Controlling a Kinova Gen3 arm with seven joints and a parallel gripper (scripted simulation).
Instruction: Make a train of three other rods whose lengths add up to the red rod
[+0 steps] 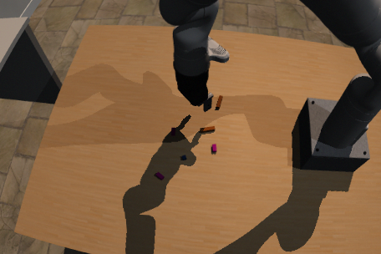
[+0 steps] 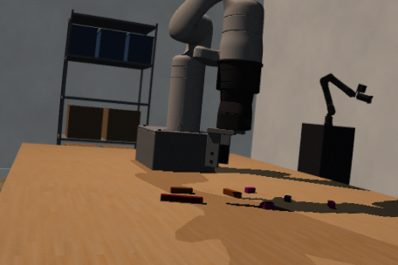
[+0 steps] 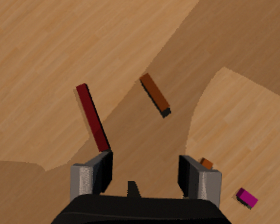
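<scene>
The red rod point(image 1: 184, 123) lies flat with only one end in the arm's shadow near the table's middle; it also shows in the exterior view point(image 2: 181, 198) and in the wrist view point(image 3: 92, 117). One orange rod point(image 1: 218, 102) point(image 3: 155, 94) lies beyond it, and a second orange rod point(image 1: 207, 129) point(image 3: 205, 163) lies to its right. Three short magenta rods point(image 1: 214, 148) point(image 1: 173, 131) point(image 1: 159, 175) and a blue rod point(image 1: 183, 157) lie scattered nearer the front. All rods are apart from each other. My gripper point(image 1: 204, 103) point(image 2: 218, 150) point(image 3: 145, 167) hangs open and empty above the table, over the spot between the red rod and the orange rods.
The arm's grey base block point(image 1: 330, 135) stands at the table's right. A white part of the arm shows over the table's far side. A shelf rack point(image 2: 106, 80) and a second small arm on a black stand point(image 2: 327, 150) are off the table.
</scene>
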